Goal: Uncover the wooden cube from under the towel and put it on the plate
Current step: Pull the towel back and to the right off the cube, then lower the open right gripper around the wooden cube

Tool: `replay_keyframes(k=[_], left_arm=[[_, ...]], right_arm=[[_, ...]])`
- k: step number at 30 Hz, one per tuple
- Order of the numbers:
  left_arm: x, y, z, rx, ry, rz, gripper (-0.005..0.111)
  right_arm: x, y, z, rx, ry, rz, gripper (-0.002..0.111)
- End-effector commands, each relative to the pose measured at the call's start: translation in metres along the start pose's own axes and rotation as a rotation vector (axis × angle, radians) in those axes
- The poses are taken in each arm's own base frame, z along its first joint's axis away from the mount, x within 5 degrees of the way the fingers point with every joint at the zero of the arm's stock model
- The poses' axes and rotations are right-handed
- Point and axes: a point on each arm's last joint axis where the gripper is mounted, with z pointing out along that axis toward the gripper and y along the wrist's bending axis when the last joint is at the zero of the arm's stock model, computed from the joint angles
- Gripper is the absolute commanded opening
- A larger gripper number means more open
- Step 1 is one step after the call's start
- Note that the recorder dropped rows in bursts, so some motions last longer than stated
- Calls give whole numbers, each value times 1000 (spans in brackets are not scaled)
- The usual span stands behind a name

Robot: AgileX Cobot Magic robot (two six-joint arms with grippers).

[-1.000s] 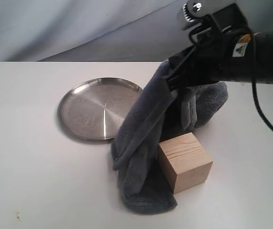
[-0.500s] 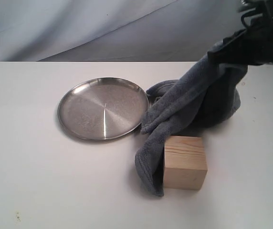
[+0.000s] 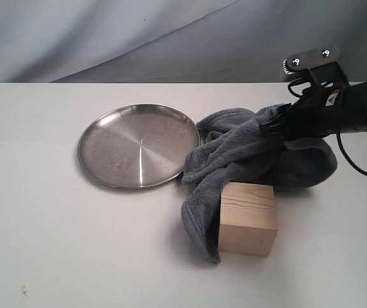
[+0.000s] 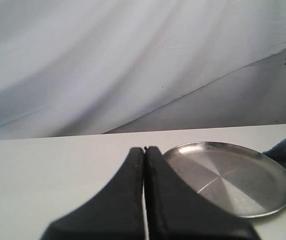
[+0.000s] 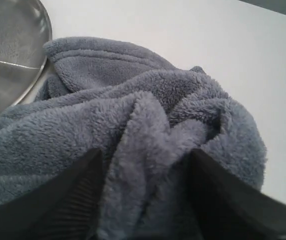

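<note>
Exterior view: right claw [image 3: 272, 128] is letting go of a towel [image 3: 231, 154] fold; towel bunched beside the plate [image 3: 132, 147]; wooden cube [image 3: 247, 218] uncovered on the table [image 3: 42, 224], touching the towel; left claw [image 4: 144, 152] closed, empty.

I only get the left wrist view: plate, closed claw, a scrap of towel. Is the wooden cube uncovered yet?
Observer: Yes. The wooden cube stands bare on the table, with the towel hanging against one side.
Operator: Who has the towel?
Observer: The right claw is letting go of a bunched fold of it.
Operator: Where is the cube from the plate?
Observer: In the exterior view it is right of the plate and nearer the camera, apart from it, with towel between them.
</note>
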Motion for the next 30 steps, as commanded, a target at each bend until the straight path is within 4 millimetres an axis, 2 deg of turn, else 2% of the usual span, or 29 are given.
replay_keyframes(k=[1,6,12,16,23,28,30], left_arm=[[0,0,0,-3,-11,-5,0],[0,0,0,-3,-11,-5,0],[0,0,0,-3,-11,-5,0],[0,0,0,-3,-11,-5,0],[0,0,0,-3,-11,-5,0],[0,0,0,-3,-11,-5,0],[0,0,0,-3,-11,-5,0]], right_arm=[[-8,7,-16,-16,-30,-1,71],[-17,29,-48,-75,-28,-114,68],[-1,58,-73,-195,165,-327,68],[7,70,-76,-243,234,-400,68],[7,73,-77,-265,236,-375,69],[11,73,-79,-282,281,-409,81],[11,73,-79,-282,281,-409,82]])
